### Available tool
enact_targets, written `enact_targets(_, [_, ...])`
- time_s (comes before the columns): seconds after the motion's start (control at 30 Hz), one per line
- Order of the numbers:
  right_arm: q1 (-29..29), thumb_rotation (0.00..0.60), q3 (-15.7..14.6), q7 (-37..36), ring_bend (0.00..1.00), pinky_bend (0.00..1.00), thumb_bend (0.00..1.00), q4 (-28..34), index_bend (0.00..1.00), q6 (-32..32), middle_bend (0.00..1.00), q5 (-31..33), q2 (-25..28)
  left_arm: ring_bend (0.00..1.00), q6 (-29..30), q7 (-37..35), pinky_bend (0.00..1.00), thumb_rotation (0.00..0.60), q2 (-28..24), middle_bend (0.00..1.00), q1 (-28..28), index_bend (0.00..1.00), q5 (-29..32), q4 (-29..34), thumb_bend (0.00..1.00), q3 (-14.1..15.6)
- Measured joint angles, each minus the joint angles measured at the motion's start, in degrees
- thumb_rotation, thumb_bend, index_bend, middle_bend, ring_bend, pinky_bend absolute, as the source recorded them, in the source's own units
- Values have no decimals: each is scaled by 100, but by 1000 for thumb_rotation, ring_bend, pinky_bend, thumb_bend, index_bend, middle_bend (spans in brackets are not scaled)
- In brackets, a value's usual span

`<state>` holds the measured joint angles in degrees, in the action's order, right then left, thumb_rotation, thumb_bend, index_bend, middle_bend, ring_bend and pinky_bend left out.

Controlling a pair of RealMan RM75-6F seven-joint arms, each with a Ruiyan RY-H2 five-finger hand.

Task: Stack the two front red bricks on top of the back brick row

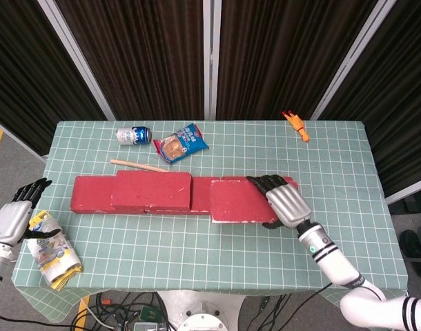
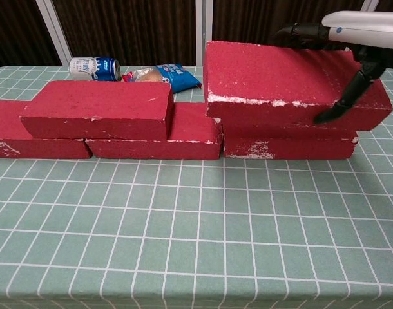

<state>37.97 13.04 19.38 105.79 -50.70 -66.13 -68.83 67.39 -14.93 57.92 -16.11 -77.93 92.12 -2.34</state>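
My right hand [image 1: 283, 198] [image 2: 351, 45] grips the right end of a red brick [image 1: 240, 201] [image 2: 280, 80] and holds it in the air over the right part of the back brick row [image 1: 93, 196] [image 2: 190, 138]. Another red brick [image 1: 152, 191] [image 2: 96, 109] lies stacked on the row's left part. The row's right brick [image 2: 283, 145] shows under the lifted one in the chest view. My left hand [image 1: 10, 217] hangs open past the table's left edge, holding nothing.
At the back of the green checked table [image 1: 197, 248] lie a drink can [image 1: 134, 135] [image 2: 93, 67], a blue snack bag [image 1: 181, 143] [image 2: 164, 75], a wooden stick [image 1: 138, 165] and an orange toy [image 1: 296, 126] [image 2: 320, 67]. A yellow packet [image 1: 52, 252] sits at the front left corner.
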Motion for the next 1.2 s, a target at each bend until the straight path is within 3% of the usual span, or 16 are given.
enact_targets(0.2, [823,600,218,106,121,151,41,-871,19,737,340,1003,-134,0,-157,-150,0,600,29,0,-53,42,14,-126,71,-27])
enact_targets(0.47, [1367,600,105,94,121,151,40,-1638,19,1184,340,1588,-671,0,-296,-395,0,600,66,0,-101,42,-69,-328,71,-16])
enact_targets(1.2, [1992,600,-250,-158,121,151,42,-1866,19,1457,340,2009,-951,0,-316,-727,0,600,200,0,-79,42,-258,-577,70,35])
